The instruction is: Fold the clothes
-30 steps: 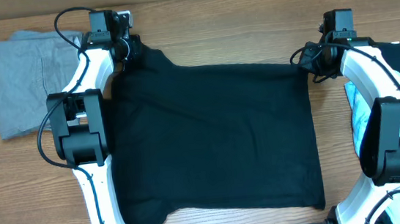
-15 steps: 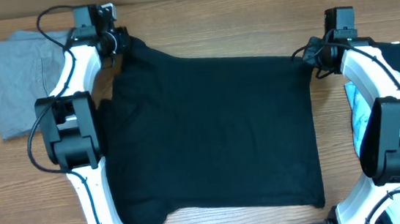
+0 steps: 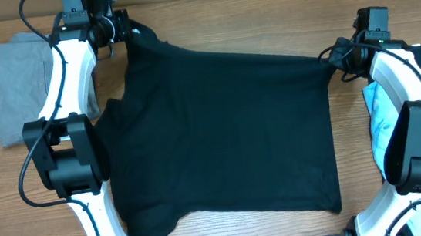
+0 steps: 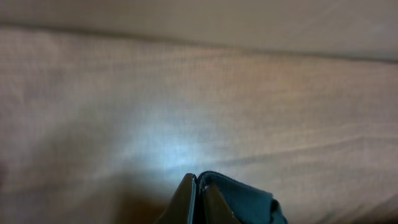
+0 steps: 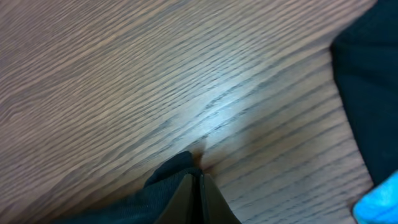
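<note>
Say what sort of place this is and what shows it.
Probably a robotics lab workbench for laundry-folding trials: a left arm and right arm stand at a wooden table, holding a black T-shirt spread out, with a grey shirt lying beside.

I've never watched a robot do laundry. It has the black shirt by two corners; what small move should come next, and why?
Probably lower both far corners and lay the far edge flat on the table. The left arm and right arm each have jaws shut on a far corner of the black shirt, which lies spread across the table, its far edge still raised.
</note>
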`<state>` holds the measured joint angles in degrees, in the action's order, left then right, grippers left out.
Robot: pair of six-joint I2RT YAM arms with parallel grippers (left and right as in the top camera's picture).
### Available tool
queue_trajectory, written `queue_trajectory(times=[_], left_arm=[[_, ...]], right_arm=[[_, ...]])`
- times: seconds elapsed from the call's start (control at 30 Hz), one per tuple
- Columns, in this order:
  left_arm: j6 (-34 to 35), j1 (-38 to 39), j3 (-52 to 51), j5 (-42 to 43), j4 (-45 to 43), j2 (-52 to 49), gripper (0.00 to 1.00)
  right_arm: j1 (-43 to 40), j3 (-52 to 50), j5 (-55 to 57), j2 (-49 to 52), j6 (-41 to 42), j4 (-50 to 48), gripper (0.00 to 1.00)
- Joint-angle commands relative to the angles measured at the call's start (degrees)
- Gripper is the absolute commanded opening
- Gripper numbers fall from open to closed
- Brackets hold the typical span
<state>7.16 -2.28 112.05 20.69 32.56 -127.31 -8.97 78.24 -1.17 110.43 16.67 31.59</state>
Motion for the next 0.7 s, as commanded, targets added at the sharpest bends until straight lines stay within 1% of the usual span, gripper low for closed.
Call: queue_trajectory(times=[0.0, 0.07, 0.13, 0.43, 0.6, 0.67], left_arm=[[-0.02, -0.28, 1.09, -0.26, 3.19, 1.86, 0.05], [-0.85, -0.17, 1.09, -0.24, 5.25, 1.86, 0.06], [-1.44, 0.09, 1.09, -0.24, 6.8, 1.86, 0.05], [-1.6, 0.81, 1.11, -0.24, 16.46, 1.86, 0.04], [-4.24, 0.81, 1.16, -0.59, 23.32, 3.08, 0.04], [-4.44, 0.96, 1.16, -2.12, 25.31, 3.8, 0.04]], right_arm=[[-0.52, 1.62, -1.53, -1.66, -2.36, -0.42, 0.04], [-0.52, 1.62, -1.51, -1.68, -2.36, -0.42, 0.04], [-0.55, 1.62, -1.51, -1.68, -2.36, -0.39, 0.04], [-0.55, 1.64, -1.55, -3.45, -2.38, 0.83, 0.04], [-0.7, 1.64, -1.53, -5.6, -2.34, 4.59, 0.04], [-0.7, 1.64, -1.53, -6.05, -2.34, 6.27, 0.04]])
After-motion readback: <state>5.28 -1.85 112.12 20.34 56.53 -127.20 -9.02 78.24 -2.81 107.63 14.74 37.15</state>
